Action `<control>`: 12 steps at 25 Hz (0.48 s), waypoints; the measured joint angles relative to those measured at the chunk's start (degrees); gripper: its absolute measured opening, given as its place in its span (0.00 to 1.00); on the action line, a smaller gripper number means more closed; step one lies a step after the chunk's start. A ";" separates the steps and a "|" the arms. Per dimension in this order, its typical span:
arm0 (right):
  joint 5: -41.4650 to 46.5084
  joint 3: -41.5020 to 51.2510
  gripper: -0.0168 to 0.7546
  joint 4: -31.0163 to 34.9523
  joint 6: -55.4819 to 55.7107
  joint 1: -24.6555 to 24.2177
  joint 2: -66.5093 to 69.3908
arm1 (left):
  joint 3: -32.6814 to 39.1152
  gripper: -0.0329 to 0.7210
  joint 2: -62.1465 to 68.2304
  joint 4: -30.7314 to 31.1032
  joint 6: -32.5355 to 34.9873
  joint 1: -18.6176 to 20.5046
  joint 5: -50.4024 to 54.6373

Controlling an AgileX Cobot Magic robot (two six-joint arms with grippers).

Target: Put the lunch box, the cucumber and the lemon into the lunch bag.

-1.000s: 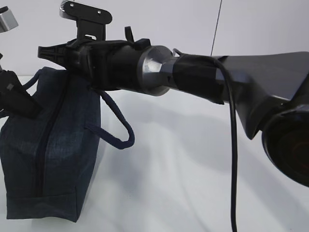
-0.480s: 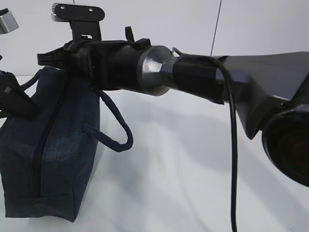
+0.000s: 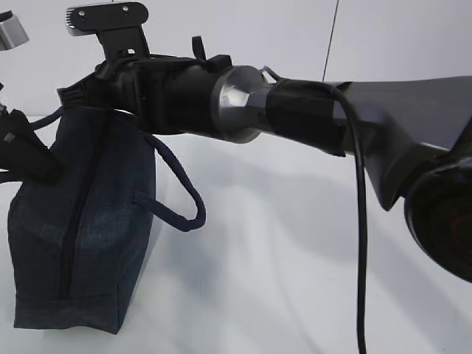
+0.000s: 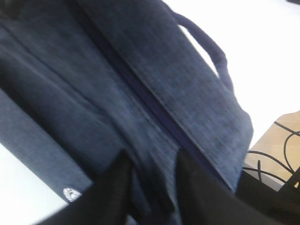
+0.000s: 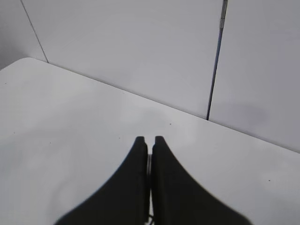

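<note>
The dark navy lunch bag [image 3: 81, 243] stands on end at the left of the white table, its zipper [image 3: 74, 221] running down its near face. My left gripper [image 3: 44, 169] presses on the bag's upper left side. In the left wrist view its jaws [image 4: 152, 159] are opening at a fold of the bag's fabric [image 4: 140, 70] beside the zipper. My right gripper [image 3: 66, 92] reaches across to the bag's top edge. In the right wrist view it [image 5: 150, 139] is shut over bare table, with only a thin sliver between the jaws. The lunch box, cucumber and lemon are out of view.
One loop handle [image 3: 184, 206] hangs off the bag's right side. The right arm and its black cable [image 3: 359, 221] fill the upper right of the exterior view. The white table [image 3: 295, 258] ends at a pale wall. Floor with cables [image 4: 276, 140] shows past the table edge.
My right gripper has tilted at the bag's top. The bag has shifted slightly to the right. My left gripper is opening.
</note>
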 joint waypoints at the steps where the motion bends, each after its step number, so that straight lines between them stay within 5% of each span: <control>1: 0.00 0.00 0.00 0.00 -0.27 0.00 0.00 | 0.00 0.33 -0.12 -0.26 0.00 0.00 0.12; 5: -0.47 0.00 0.01 0.00 -0.53 -0.11 0.00 | 0.00 0.54 -0.33 -0.47 0.00 0.00 0.72; 12: -1.70 0.00 0.06 0.00 -1.66 -0.22 -0.23 | 0.00 0.58 -0.54 -0.61 0.00 0.00 0.72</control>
